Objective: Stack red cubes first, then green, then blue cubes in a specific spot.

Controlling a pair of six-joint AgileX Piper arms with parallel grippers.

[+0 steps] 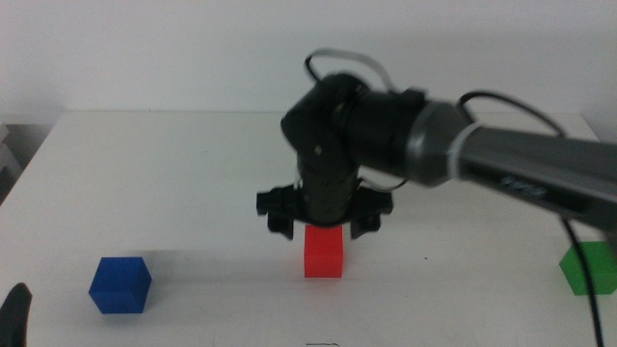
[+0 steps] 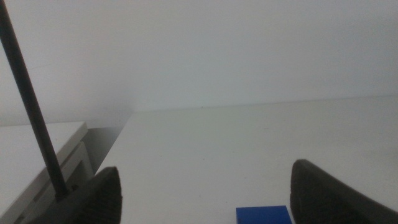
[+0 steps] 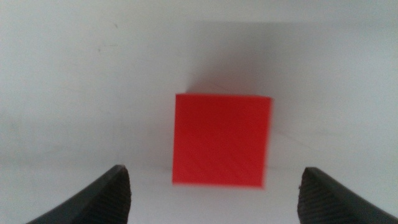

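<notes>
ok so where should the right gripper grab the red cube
On its two opposite side faces, coming straight down from above. The red cube sits flat and alone on the table, sides clear, and the right gripper hangs over it, jaws open wider than the cube.

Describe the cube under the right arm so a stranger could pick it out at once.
Start at the white table and follow the dark right arm in to its right gripper, near the table's middle. Directly below its open jaws sits the red cube. It alone is red: the blue cube lies far to the left, the green cube at the right edge.
</notes>
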